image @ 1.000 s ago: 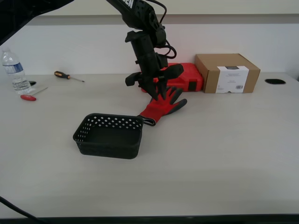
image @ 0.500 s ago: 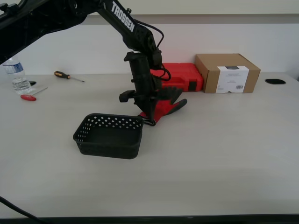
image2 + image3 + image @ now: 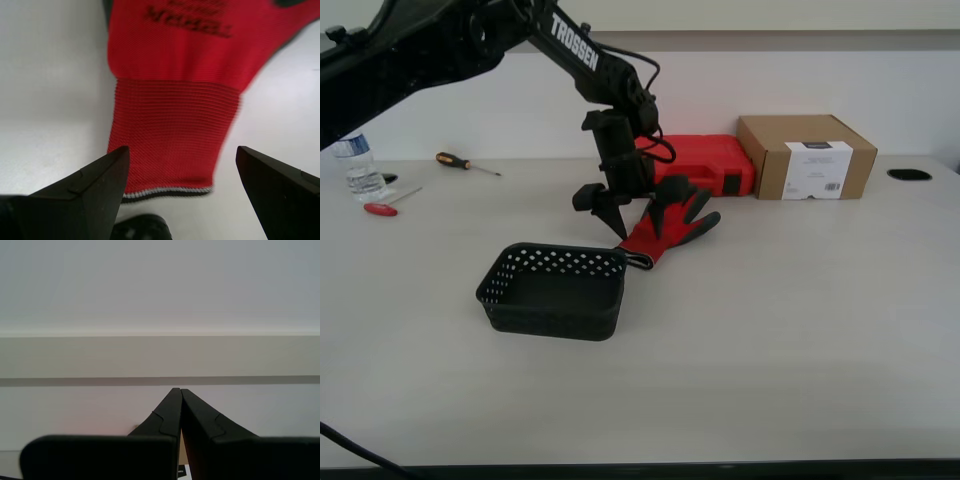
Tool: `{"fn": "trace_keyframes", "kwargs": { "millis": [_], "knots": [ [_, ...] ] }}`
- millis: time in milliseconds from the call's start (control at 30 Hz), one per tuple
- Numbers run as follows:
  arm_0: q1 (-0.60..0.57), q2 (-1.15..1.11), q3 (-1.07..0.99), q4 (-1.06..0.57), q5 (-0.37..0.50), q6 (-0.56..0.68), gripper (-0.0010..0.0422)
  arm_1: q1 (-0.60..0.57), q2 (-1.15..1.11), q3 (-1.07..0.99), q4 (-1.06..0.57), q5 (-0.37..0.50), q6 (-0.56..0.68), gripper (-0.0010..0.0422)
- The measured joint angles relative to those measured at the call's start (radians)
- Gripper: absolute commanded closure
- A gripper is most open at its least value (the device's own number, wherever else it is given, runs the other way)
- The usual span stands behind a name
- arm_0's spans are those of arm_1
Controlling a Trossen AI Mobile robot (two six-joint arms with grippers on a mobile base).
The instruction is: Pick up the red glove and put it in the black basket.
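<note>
Red knit glove with the dark grey coated fingers (image 3: 665,225) was lying flat on the pale worktop (image 3: 790,320), its cuff end touching or just about touching the far corner of the small black perforated plastic basket (image 3: 553,290), which sat open with nothing in it. My first gripper (image 3: 638,215) hung right over the glove, jaws spread wide, and in the first wrist view the ribbed cuff (image 3: 172,135) sat between the two tips, neither one touching it. My second gripper (image 3: 179,396) was up somewhere facing a plain wall, jaws pressed together on nothing. Behind the glove were a red hard plastic case (image 3: 705,163) and a brown cardboard box (image 3: 807,155).
</note>
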Motion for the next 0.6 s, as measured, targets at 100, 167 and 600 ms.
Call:
{"fn": "trace_keyframes", "kwargs": {
  "millis": [100,167,600],
  "knots": [
    [-0.001,0.0,0.0,0.0,0.0,0.0,0.0412,0.002,0.055,0.05,-0.015,-0.034,0.005,0.0221],
    [0.0,0.0,0.0,-0.001,0.0,0.0,0.0412,0.007,0.057,0.054,0.001,-0.046,0.011,0.0296],
    [0.0,0.0,0.0,-0.002,0.0,0.0,0.0412,0.012,0.067,0.061,-0.143,-0.068,0.032,0.0143]
  ]
}}
